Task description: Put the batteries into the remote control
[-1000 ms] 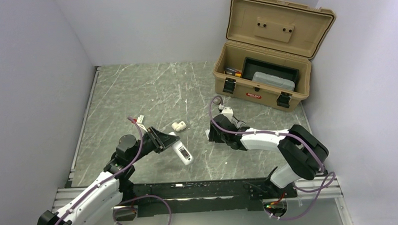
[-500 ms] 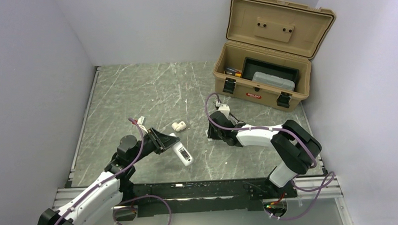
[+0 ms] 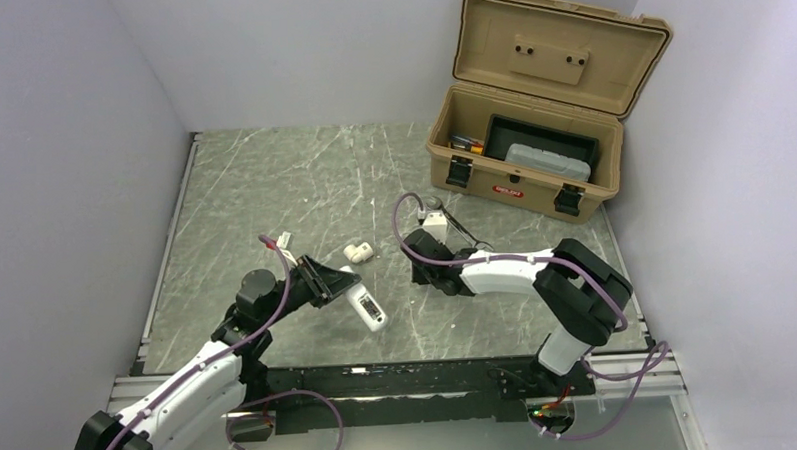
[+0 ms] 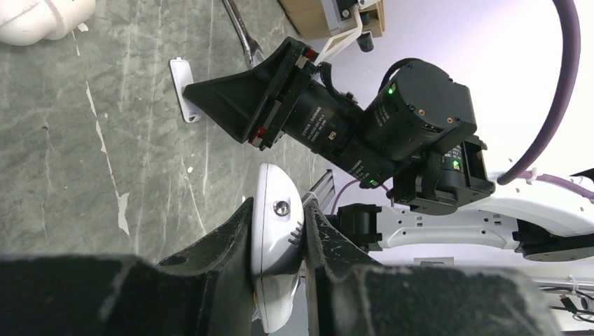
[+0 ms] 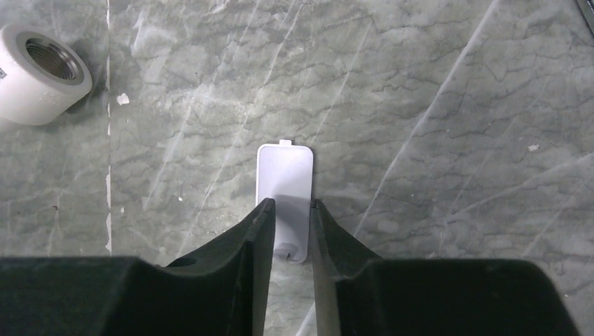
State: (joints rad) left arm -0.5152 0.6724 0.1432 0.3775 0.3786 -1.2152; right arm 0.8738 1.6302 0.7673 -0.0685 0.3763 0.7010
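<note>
Lid pick-up; left gripper (image 4: 278, 217) holds remote control (image 3: 368, 309).
Narrow right gripper (image 5: 292, 206) is over white lid (image 5: 284, 168); hold unclear. Next: pinch, lift.

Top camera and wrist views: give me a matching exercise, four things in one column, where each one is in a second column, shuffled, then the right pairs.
Things
1. remote control
2. small white cover
3. white pipe fitting
4. tan toolbox

Places
A. open, at the far right of the table
B. clamped in the left gripper
C. lying on the table, held by nothing
D. on the table under the fingers of the right gripper

Pairs: 1-B, 2-D, 3-C, 4-A
</note>
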